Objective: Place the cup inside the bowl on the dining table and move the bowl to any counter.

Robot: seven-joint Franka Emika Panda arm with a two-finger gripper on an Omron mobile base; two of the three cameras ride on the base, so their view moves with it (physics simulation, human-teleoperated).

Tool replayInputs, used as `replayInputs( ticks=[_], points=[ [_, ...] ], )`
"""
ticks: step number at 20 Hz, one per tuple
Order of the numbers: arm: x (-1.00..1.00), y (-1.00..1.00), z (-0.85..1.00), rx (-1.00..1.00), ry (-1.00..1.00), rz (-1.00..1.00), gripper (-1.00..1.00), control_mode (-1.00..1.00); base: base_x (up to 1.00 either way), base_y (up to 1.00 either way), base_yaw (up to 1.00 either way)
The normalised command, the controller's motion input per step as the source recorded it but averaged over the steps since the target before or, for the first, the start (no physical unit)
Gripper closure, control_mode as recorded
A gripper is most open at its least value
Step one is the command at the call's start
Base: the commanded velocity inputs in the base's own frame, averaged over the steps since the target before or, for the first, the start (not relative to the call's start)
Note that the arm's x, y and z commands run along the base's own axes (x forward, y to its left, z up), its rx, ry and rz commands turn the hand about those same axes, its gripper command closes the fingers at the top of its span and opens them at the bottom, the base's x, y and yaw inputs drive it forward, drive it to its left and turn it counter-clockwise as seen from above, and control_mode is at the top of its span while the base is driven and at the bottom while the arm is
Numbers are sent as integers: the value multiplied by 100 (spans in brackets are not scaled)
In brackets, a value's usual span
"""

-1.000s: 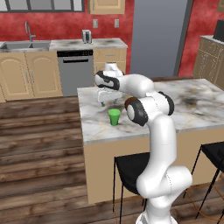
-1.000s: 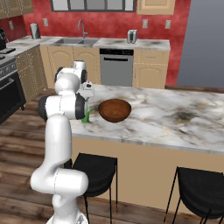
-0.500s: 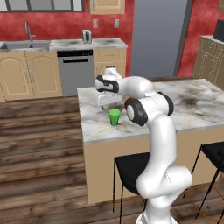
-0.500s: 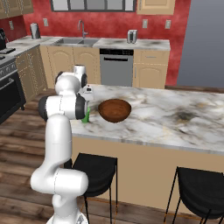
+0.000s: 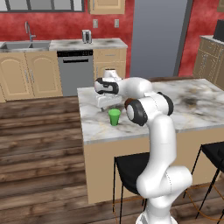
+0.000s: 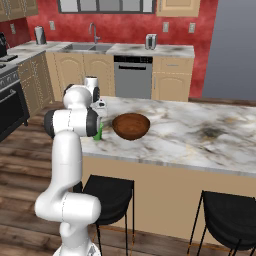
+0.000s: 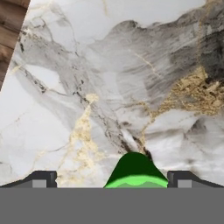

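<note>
Cup (image 5: 114, 117): upright on the surface (image 5: 192, 114) near its sink-side end, close to the stool-side edge; nothing visible inside it. Hand view cuts off all but its top (image 7: 135, 173).

Bowl (image 6: 131, 125): upright, just beside the cup toward the middle of the surface, apart from it; interior looks empty. Left base view: hidden behind the arm.

End effector (image 7: 112, 178): jaws wide, holding nothing, above the cup, which sits between the fingertips (image 7: 41, 179).

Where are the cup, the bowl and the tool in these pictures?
cup (image 5: 114, 117), left base view, its side wall.
bowl (image 6: 131, 126), right base view, outer wall.
tool (image 7: 109, 177), hand view, midway between the tips.
</note>
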Motion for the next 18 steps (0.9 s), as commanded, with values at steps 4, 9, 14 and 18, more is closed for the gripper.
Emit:
replayInputs(
  ticks=[4,9,14,18],
  points=[
    [0,1,0,0,0,1,-100,-100,0,0,0],
    [0,1,0,0,0,1,-100,-100,0,0,0],
    [0,4,-5,0,1,1,-100,-100,0,0,0],
    [0,3,-13,0,1,1,-100,-100,0,0,0]
  ],
)
